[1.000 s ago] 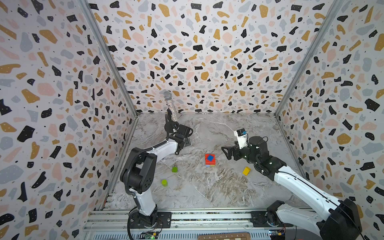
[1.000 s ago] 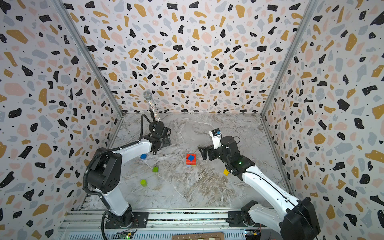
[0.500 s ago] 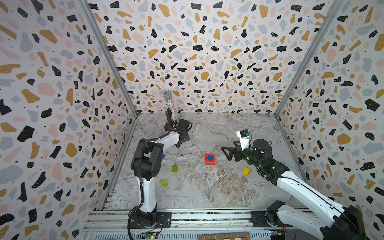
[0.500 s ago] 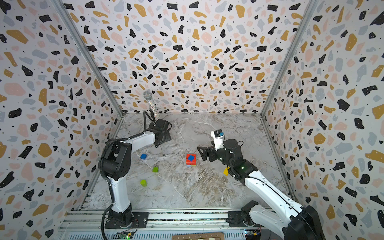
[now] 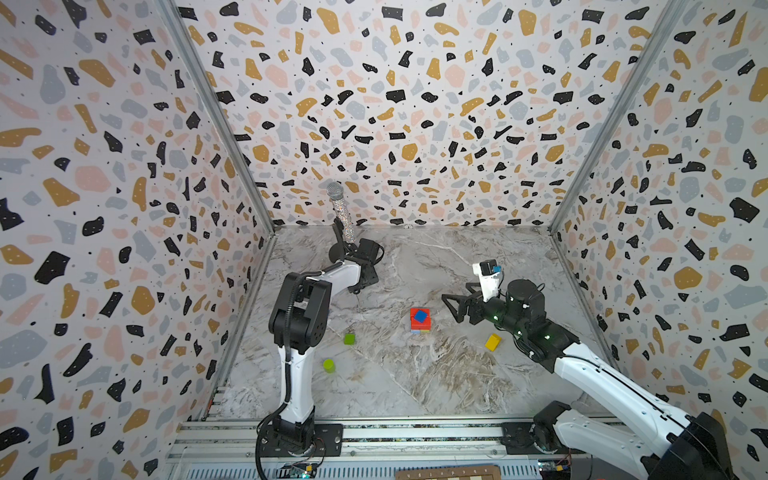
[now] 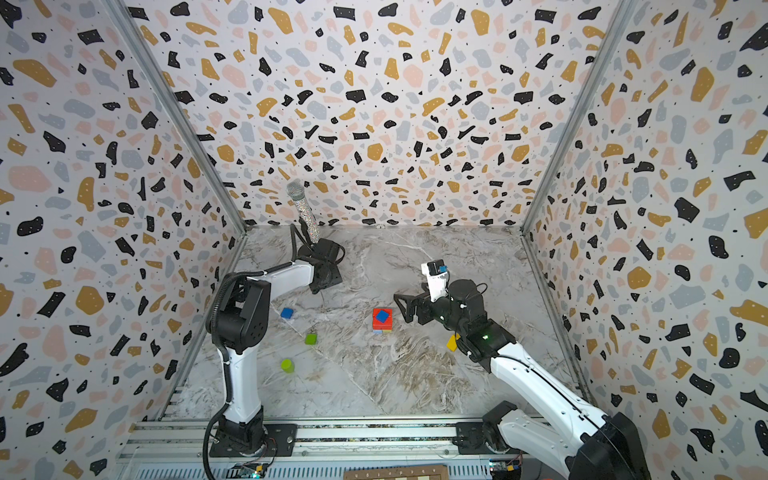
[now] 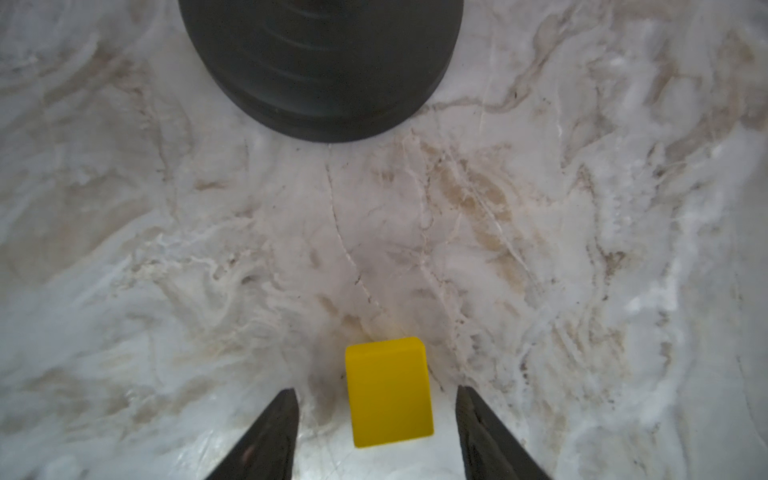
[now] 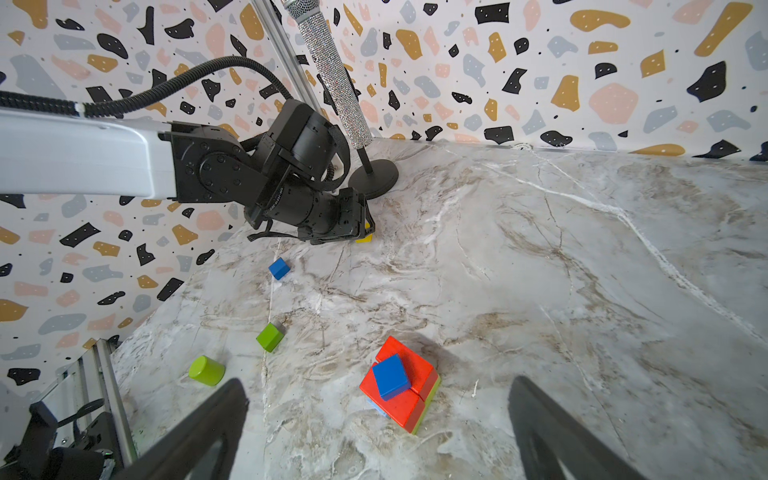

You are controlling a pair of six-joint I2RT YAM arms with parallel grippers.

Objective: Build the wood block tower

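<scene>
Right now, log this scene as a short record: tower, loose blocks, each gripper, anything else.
tower: red blocks on a light-blue and lime base, top blue cube
loose blocks: green cube, green cylinder, loose blue cube, yellow block beside the right arm
left gripper: open, jaws either side of a second yellow block, not touching it, near the microphone stand
right gripper: open, empty, right of the tower in both top views, not touching it
other: silver microphone
</scene>
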